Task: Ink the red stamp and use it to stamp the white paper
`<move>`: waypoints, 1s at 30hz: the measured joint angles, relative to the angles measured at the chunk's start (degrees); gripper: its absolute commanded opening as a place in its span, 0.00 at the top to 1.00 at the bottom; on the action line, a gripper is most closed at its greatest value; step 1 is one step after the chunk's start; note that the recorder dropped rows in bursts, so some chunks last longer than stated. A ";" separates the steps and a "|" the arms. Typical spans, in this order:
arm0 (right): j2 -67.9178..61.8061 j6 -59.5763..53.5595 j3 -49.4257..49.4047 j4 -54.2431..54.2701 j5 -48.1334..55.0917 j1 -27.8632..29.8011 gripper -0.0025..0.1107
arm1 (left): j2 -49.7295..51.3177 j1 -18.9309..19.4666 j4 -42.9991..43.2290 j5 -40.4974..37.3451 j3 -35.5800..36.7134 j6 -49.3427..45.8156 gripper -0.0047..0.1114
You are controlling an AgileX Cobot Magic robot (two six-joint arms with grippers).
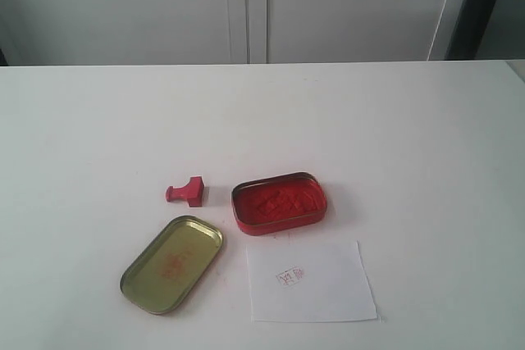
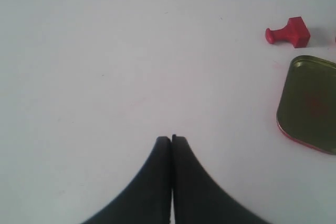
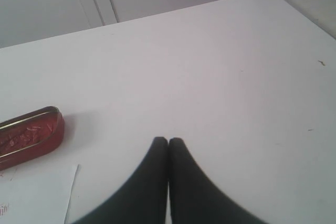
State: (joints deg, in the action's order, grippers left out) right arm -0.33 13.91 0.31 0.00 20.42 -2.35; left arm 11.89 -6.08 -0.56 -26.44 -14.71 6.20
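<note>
The small red stamp [image 1: 186,192] lies on its side on the white table, left of the open red ink tin [image 1: 279,202]. The left wrist view also catches the stamp [image 2: 289,32]. In front of the tin lies the white paper [image 1: 310,280], bearing a faint red imprint [image 1: 289,276]. My left gripper [image 2: 171,139] is shut and empty over bare table, well away from the stamp. My right gripper [image 3: 168,140] is shut and empty too, with the ink tin [image 3: 29,136] and a corner of the paper [image 3: 37,195] off to one side. Neither gripper shows in the exterior view.
The gold tin lid [image 1: 173,263] lies upside down left of the paper, below the stamp; it also shows as the lid [image 2: 310,103] in the left wrist view. Grey cabinet doors [image 1: 246,6] stand behind the table's far edge.
</note>
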 measured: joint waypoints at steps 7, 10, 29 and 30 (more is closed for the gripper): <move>0.00 0.00 0.00 0.00 0.00 0.00 0.98 | -4.50 0.00 0.56 0.00 2.93 0.00 0.96; 0.00 0.00 0.00 0.00 0.00 0.00 0.98 | -5.49 0.00 0.56 0.11 3.04 -0.12 0.96; 0.00 0.00 0.00 0.00 0.00 0.00 0.98 | -11.69 2.19 1.29 3.12 11.28 -2.24 0.96; 0.00 0.00 0.00 0.00 0.00 0.00 0.98 | -11.69 2.19 1.29 3.49 11.96 -2.24 0.96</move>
State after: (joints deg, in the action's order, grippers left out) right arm -0.33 13.91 0.31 0.00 20.42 -2.35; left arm 0.20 -3.89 0.72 -22.95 -2.75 3.95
